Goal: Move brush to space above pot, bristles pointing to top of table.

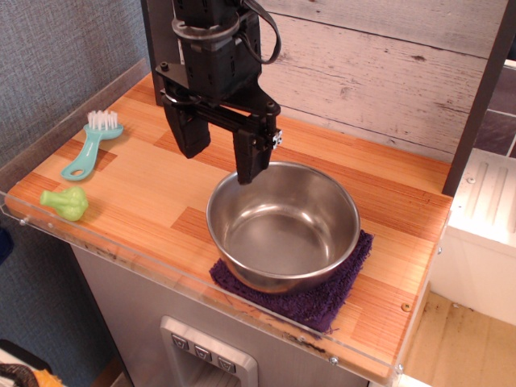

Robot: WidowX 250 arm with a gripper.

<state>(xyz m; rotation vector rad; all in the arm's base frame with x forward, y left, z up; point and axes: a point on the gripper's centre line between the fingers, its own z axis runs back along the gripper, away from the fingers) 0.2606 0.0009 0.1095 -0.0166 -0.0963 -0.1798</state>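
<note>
The teal brush (92, 143) lies flat on the table (153, 185) near its far left edge, white bristles at the far end, looped handle end toward the front. The shiny steel pot (283, 223) stands at the middle right on a purple cloth. My black gripper (219, 165) hangs open and empty above the table, just left of the pot's far rim and well to the right of the brush.
A light-green lumpy toy (66, 201) lies near the front left corner, just in front of the brush. A purple cloth (322, 297) sits under the pot. A clear plastic edge (97, 250) rims the table. A plank wall stands behind.
</note>
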